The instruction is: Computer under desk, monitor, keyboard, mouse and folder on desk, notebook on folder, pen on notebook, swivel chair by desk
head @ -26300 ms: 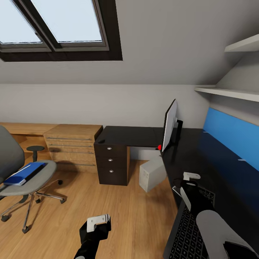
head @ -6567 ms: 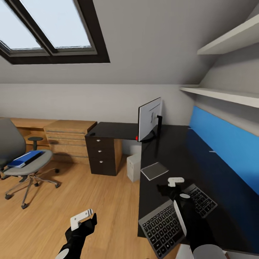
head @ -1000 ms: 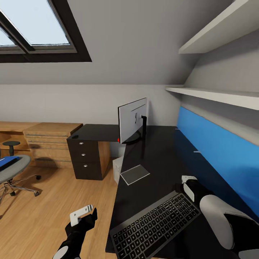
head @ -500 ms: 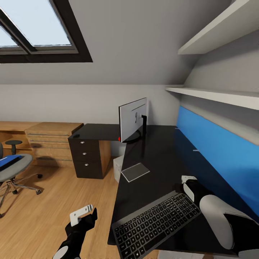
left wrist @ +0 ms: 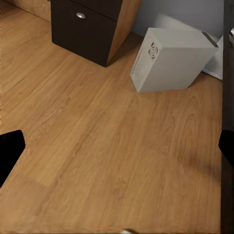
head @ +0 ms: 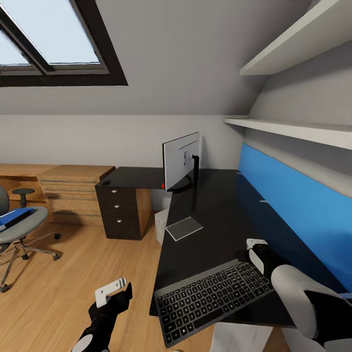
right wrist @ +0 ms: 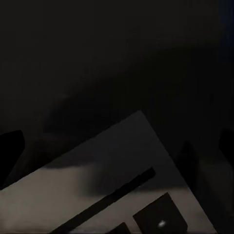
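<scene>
Black arms, grey-white forearm shell, white-tipped end effectors

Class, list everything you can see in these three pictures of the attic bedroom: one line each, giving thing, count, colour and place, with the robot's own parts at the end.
Desk: one, glossy black, L-shaped, along the blue back panel.
Monitor: one, silver-white back showing, upright on the desk's corner.
Keyboard: one, dark grey with black keys, on the desk's near end, overhanging its edge.
Notebook: one, grey, flat on the desk between monitor and keyboard.
Computer: one, light grey-white, on the floor beside the dark drawer unit.
Drawer unit: one, dark, three round knobs.
Swivel chair: one, grey, far left on the wood floor.
Folder: one, bright blue, on the chair seat.
Oak drawers: one, light wood, by the back wall.
Left gripper: one, over the floor, fingers apart.
Right gripper: one, low over the desk by the keyboard's far end.
</scene>
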`<state>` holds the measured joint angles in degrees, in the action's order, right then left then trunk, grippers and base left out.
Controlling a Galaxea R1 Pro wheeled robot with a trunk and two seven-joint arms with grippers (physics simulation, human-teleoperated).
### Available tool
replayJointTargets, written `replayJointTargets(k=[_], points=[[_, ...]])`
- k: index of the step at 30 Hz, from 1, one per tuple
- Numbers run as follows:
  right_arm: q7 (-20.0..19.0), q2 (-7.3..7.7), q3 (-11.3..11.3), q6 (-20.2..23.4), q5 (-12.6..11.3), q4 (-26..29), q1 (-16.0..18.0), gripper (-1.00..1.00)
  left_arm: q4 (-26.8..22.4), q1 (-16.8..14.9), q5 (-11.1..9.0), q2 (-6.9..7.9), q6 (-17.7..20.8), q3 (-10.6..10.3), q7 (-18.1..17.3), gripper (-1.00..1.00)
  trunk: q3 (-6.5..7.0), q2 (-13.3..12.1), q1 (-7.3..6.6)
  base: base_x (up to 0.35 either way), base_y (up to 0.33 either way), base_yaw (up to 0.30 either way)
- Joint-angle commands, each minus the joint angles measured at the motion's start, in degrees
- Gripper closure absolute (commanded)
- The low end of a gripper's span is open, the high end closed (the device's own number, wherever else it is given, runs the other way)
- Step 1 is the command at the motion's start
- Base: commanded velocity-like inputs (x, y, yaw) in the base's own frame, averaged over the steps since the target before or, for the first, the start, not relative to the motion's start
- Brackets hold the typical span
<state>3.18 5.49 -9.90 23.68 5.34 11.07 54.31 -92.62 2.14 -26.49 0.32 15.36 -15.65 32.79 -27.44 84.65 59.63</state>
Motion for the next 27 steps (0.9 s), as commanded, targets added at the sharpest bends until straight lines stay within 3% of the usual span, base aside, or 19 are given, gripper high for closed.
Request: replayJointTargets(k=[1,23,27], points=[[0.0,-0.04,-0.5,0.3,0.5,0.1,0.0,-1.00,-0.1,0.0,-0.3,0.03,0.2,-0.1,0.4,-1.00,-0.05,0.0,-0.03,-0.150,0.000,0.000],[-0.1,-0.04,-0.5,-0.3,0.5,0.3,0.0,-1.00,0.2,0.0,-0.4,0.03,0.3,-0.4,0.4,-1.00,-0.05,0.0,-0.03,-0.062,0.000,0.000],[-0.2,-0.09,-0.5,-5.5,0.5,0.4,0.0,-1.00,0.3,0.0,-0.4,-0.03,0.4,-0.5,0.4,-1.00,-0.05,0.0,-0.03,-0.001,0.000,0.000]])
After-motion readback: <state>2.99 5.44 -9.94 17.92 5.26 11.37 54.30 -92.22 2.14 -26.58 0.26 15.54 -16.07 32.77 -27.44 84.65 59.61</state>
